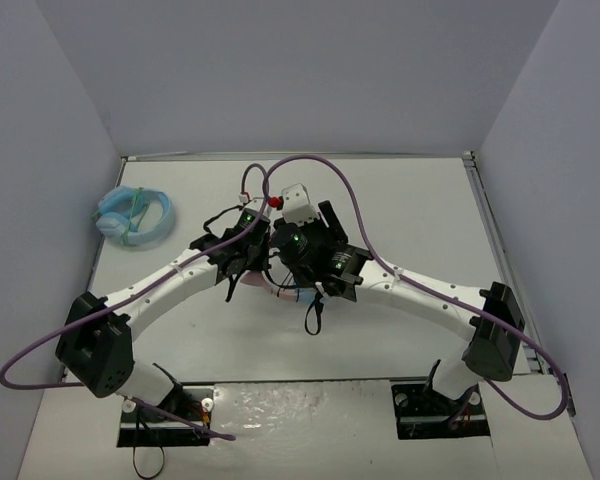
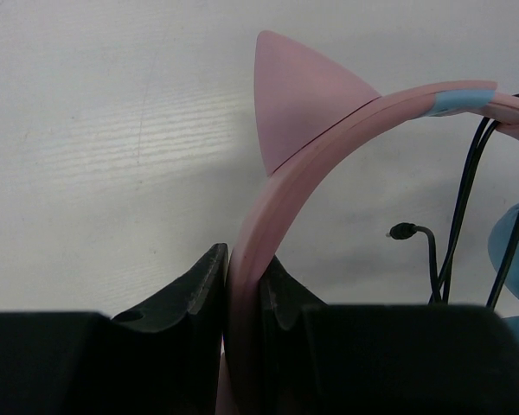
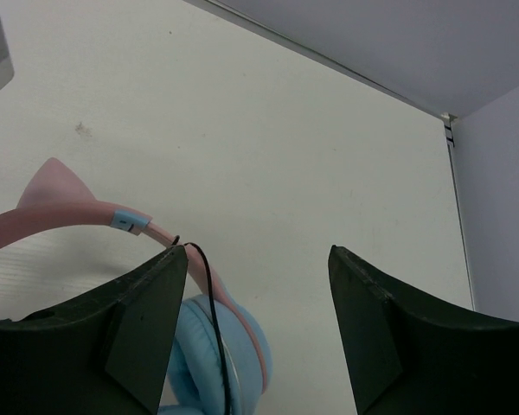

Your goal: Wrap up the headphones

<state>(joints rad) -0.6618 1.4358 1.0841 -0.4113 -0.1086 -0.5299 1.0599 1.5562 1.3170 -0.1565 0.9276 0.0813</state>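
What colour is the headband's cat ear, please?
Pink; the cat ear shows best in left wrist view.

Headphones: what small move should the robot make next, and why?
Probably nudge the right end effector sideways until the black cable sits between its fingers. It is open, with the loose cable just at one finger. The left end effector is shut on the pink headband of the headphones, so winding seems to await a cable grip.

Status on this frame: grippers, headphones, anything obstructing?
Left gripper shut on headphones, at headband. Right gripper open beside ear cup. Cable loose, plug free. Blue looped item far left, apart.
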